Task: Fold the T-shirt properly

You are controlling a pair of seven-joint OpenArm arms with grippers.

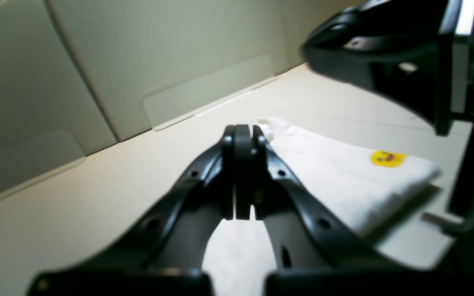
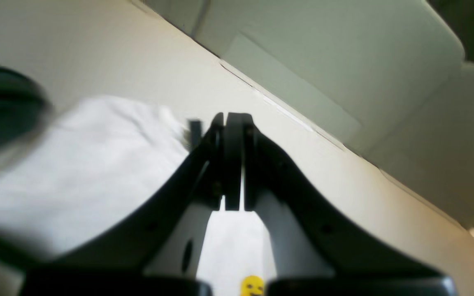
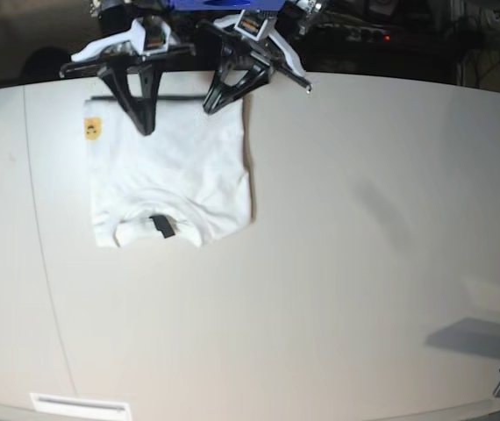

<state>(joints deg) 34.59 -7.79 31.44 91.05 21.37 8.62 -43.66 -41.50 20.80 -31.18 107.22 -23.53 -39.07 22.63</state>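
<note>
Left gripper [image 1: 243, 172] pinched together on nothing, right gripper [image 2: 233, 162] likewise, both poised above the folded T-shirt [image 3: 171, 171], which lies flat on the table [image 3: 364, 263] beneath them.

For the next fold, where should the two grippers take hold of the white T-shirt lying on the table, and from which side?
Probably at the two corners of the straight edge of the folded white cotton T-shirt on the robot's side: the shut left gripper and shut right gripper hover above the shirt. Come from above, then carry that edge toward the edge with the black neck label. The cloth lies flat.
</note>
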